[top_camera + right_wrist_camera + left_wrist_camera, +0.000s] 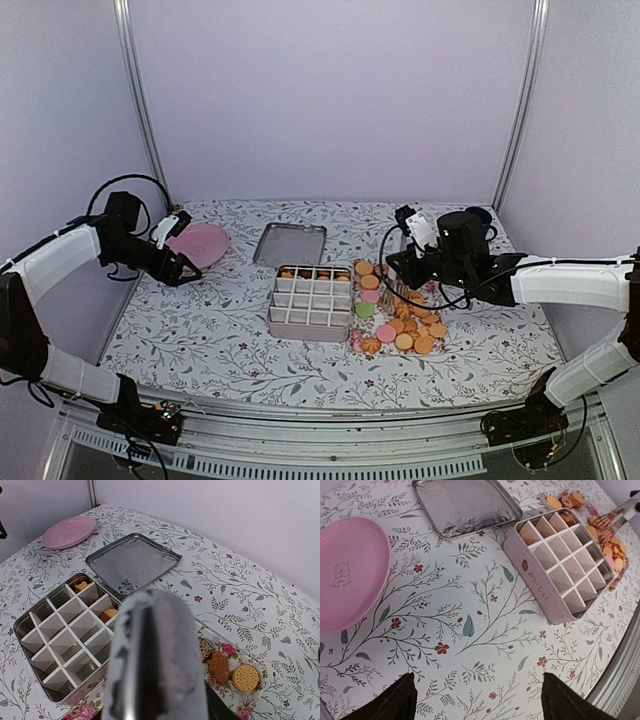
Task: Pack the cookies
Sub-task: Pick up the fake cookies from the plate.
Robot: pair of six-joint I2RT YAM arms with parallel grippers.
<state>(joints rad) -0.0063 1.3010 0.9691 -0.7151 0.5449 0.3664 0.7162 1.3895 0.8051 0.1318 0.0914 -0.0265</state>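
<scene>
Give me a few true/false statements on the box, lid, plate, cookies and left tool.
1. The divided box is mostly empty. True.
2. The metal lid sits on the box. False: it lies flat on the table behind the box.
3. The pink plate holds cookies. False: it is bare.
4. The left tool is open and holds nothing. True.
5. Loose cookies lie right of the box in the top view. True.

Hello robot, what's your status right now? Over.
Left gripper open, near pink plate. Right gripper holding metal tool above cookies. Few in divided box, most on tray. Nothing blocking between.
</scene>
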